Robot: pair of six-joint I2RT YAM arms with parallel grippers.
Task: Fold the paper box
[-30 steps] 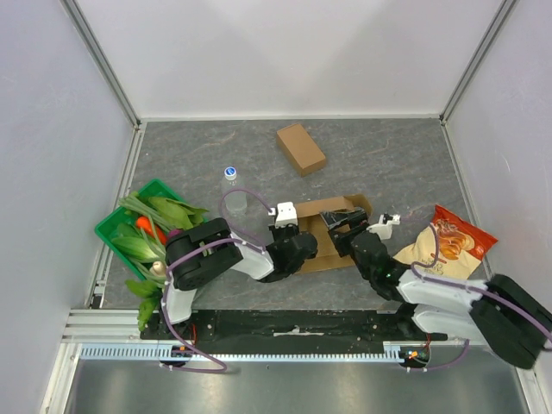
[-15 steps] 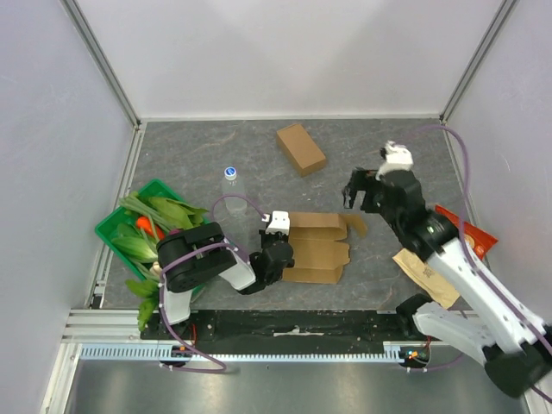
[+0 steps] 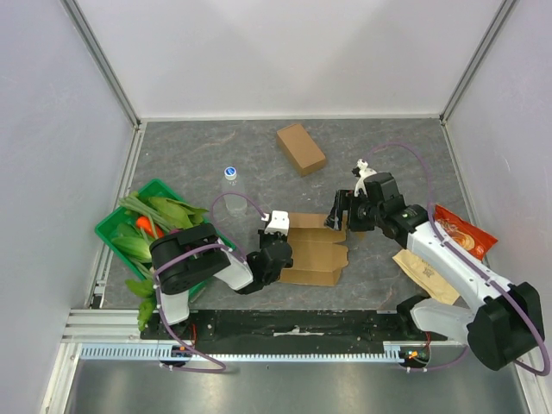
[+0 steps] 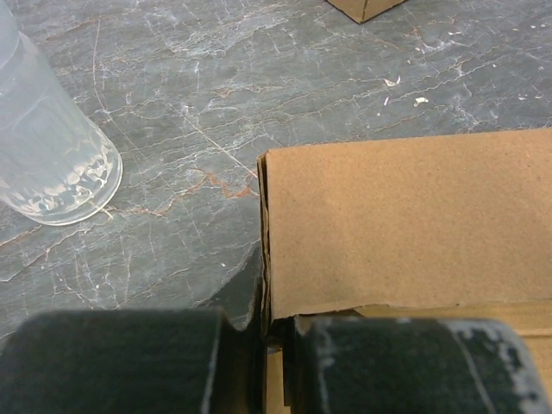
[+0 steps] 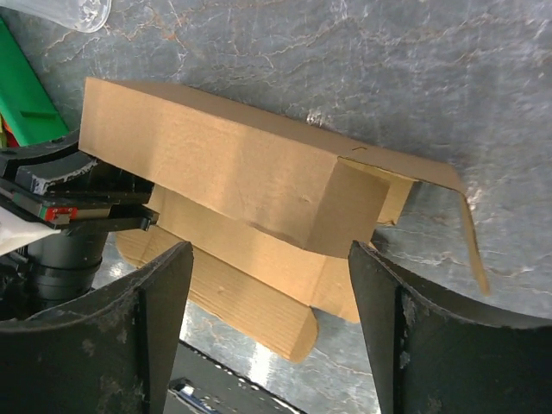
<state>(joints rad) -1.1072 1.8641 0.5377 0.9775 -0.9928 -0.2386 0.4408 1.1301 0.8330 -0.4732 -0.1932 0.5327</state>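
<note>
Early in the job, by the look of it: raising the box (image 3: 315, 250) from flat into a sleeve, with no flap tucked yet. Calls next for lowering the right hand (image 3: 340, 211) onto the 1 o'clock corner and pressing a flap over along its crease, with the opposite edge kept anchored.

Plain brown cardboard, creased. Partly puffed up in the right wrist view, one end flap sticking out loose and another layer splayed flat beneath. Lies a little toward 6 o'clock from the middle of the grey stone-patterned surface (image 3: 198, 155).

Clamped at its 9 o'clock edge by the left hand (image 3: 276, 252), closed tight on the cardboard corner. Right hand spread wide apart, hovering over the 12-to-1 o'clock end and straddling it without touching, as far as can be told.

Farther out from the box: a clear bottle (image 3: 235, 207) at 10 o'clock, a small closed carton (image 3: 301, 148) at 12, a snack bag (image 3: 461, 237) at 3, and a green tray (image 3: 110, 226) of vegetables at 9.
</note>
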